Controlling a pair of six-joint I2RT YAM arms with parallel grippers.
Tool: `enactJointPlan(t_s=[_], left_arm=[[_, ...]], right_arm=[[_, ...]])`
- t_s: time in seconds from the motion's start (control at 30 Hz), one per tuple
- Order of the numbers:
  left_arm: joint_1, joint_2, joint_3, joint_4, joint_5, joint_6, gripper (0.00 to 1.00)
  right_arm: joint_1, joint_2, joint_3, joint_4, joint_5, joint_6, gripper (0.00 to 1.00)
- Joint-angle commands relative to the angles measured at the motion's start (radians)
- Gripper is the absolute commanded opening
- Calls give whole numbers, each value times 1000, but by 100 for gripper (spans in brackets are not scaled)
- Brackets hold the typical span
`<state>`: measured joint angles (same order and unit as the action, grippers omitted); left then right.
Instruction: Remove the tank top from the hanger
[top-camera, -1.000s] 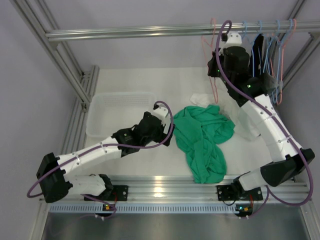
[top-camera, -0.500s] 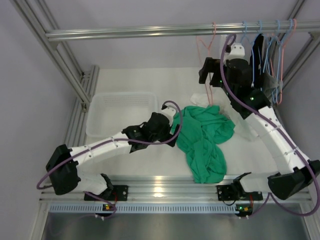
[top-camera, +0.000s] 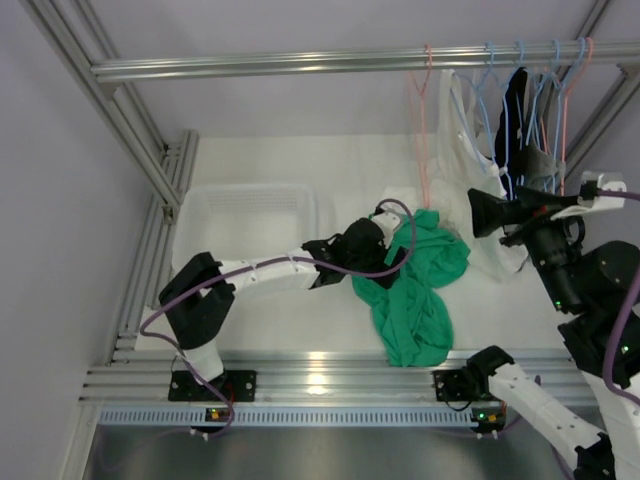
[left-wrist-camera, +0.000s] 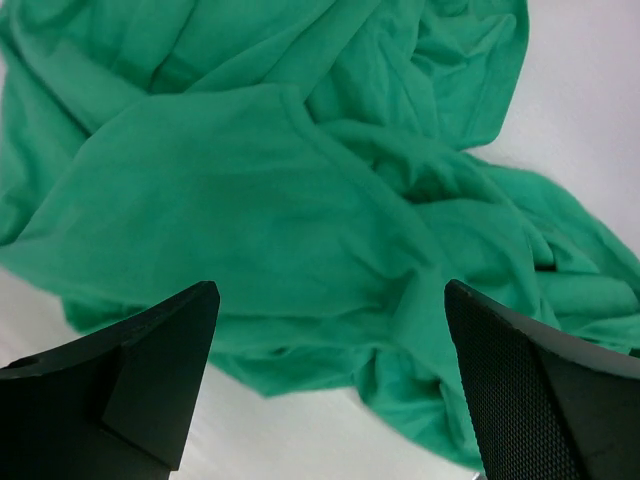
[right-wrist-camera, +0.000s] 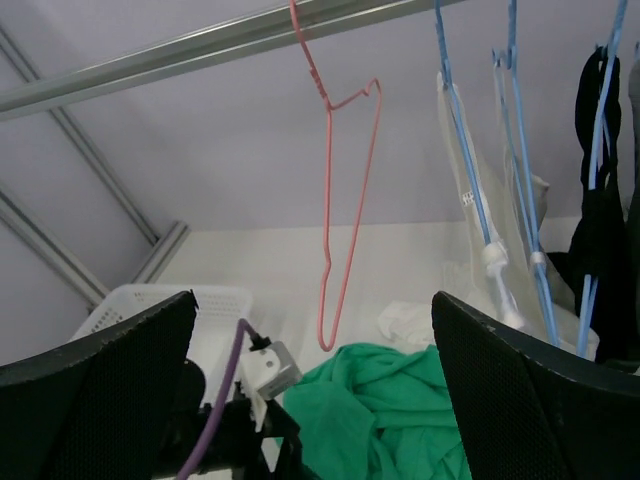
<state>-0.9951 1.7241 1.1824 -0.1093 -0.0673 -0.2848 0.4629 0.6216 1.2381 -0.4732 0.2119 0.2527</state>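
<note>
Find the green tank top (top-camera: 410, 285) in a crumpled heap on the table (top-camera: 290, 320), right of the white basket (top-camera: 200, 250), down off the rail (top-camera: 300, 62). See the pink hanger (top-camera: 424, 130) hanging bare on that rail, at the heap's far side. Judge the removal itself as done for this piece.

Note the left gripper (left-wrist-camera: 330, 290) spread wide, low over the cloth, a broad fold between the fingers, nothing pinched. Note the right gripper (right-wrist-camera: 313, 296) spread too and empty, held off to the right, facing the rack with a pale garment (top-camera: 470, 150) and a black garment (top-camera: 517, 100) on blue hangers (top-camera: 497, 120).

Judged step: take hold of the heap with the left.
- Lower straight onto the thick fold, not the thin edge flat on the table.
- Close only with cloth filling the gap.
- Lift slowly; watch for straps trailing or snagging.
- Keep the right clear of the pink hanger to avoid setting it swinging.
</note>
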Motion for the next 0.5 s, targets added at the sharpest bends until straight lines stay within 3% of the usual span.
enactJointPlan(t_s=[0.0, 0.17, 0.37, 0.47], left_arm=[[-49, 102, 114, 99, 17, 21, 99], [-100, 216, 175, 97, -72, 3, 99], [-192, 357, 172, 25, -320, -11, 99], [-215, 393, 163, 20, -339, -33, 99]], right_arm=[[13, -38, 3, -123, -25, -43, 99], [13, -71, 17, -180, -25, -75, 99], [13, -91, 31, -197, -78, -89, 99], [13, -89, 34, -196, -88, -93, 99]])
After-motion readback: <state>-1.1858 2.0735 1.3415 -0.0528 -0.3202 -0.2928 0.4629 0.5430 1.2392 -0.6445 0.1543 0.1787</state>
